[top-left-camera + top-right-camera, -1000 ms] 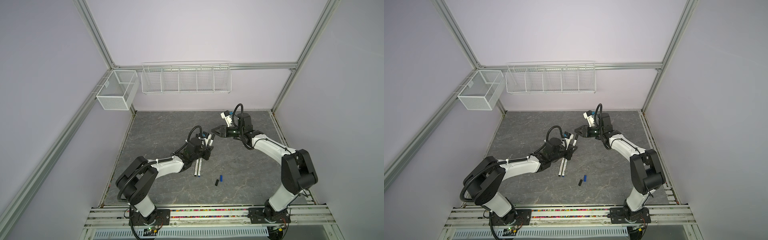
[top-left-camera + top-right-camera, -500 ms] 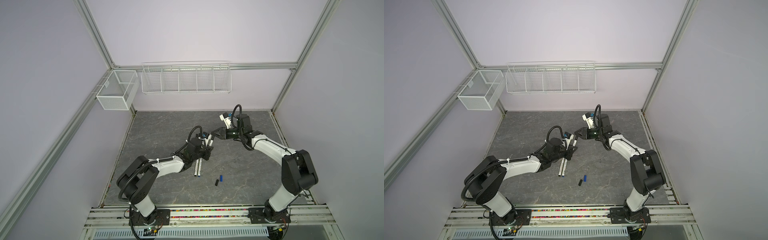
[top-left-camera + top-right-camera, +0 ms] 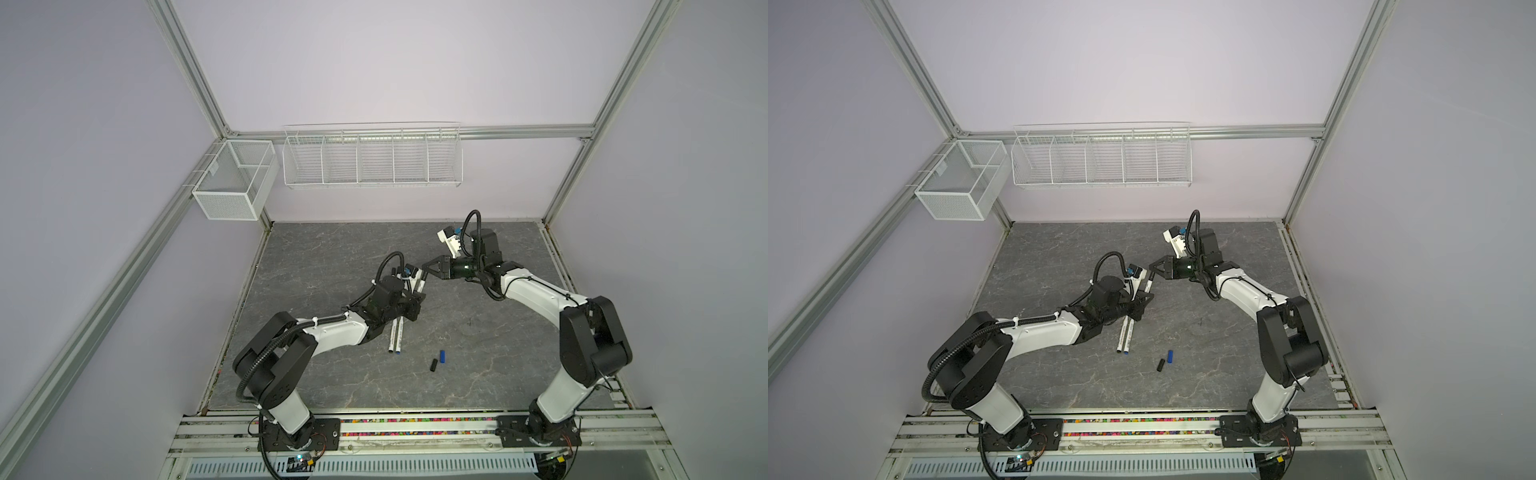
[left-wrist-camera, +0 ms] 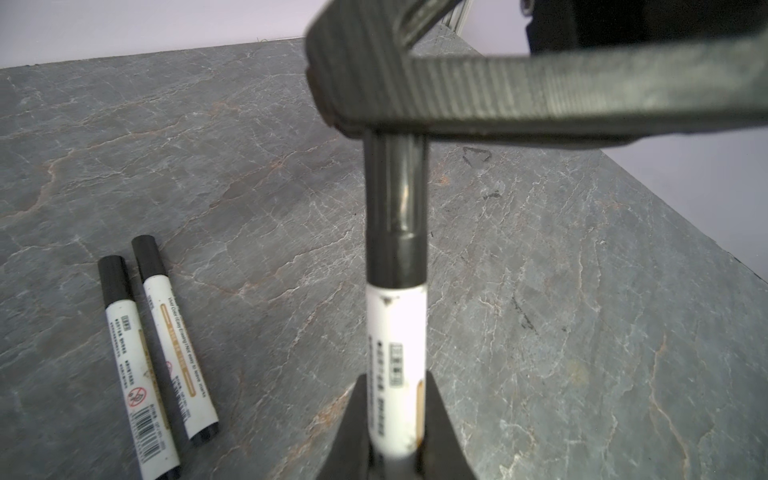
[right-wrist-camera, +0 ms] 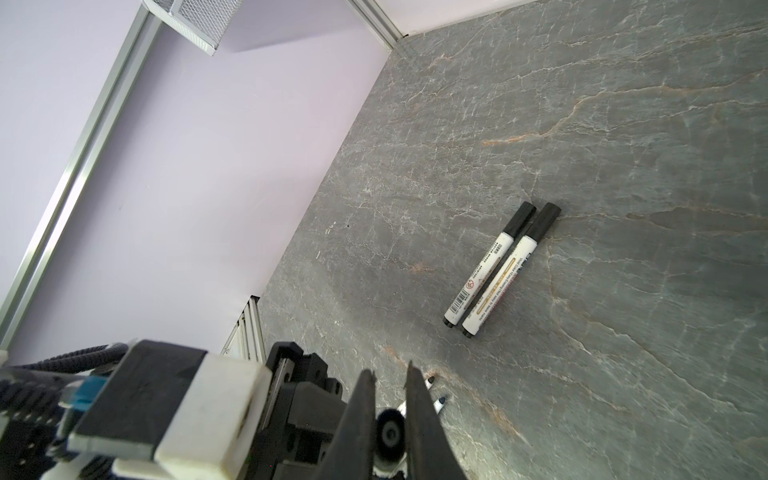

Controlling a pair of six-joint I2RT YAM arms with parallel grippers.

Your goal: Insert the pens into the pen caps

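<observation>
My left gripper (image 4: 395, 382) is shut on the barrel of a white pen (image 4: 395, 332), which it holds tilted above the table. A black pen cap (image 4: 395, 187) sits on that pen's end, and my right gripper (image 5: 390, 370) is shut on this cap (image 5: 388, 432). In both top views the two grippers (image 3: 415, 299) (image 3: 424, 268) meet mid-table. Two uncapped pens (image 3: 395, 337) (image 3: 1126, 337) lie side by side below the left wrist. A loose blue cap (image 3: 443, 355) and a loose black cap (image 3: 434, 365) lie nearer the front. Two capped pens (image 5: 498, 266) rest together on the table.
A white wire basket (image 3: 372, 156) hangs on the back wall and a mesh box (image 3: 232, 183) on the left frame. The grey stone table (image 3: 332, 257) ends at metal rails (image 3: 415, 428) in front, where both arm bases stand.
My right gripper has moved a little toward the left gripper's pen and has closed from open onto the black cap at its end. The left arm has held still.
</observation>
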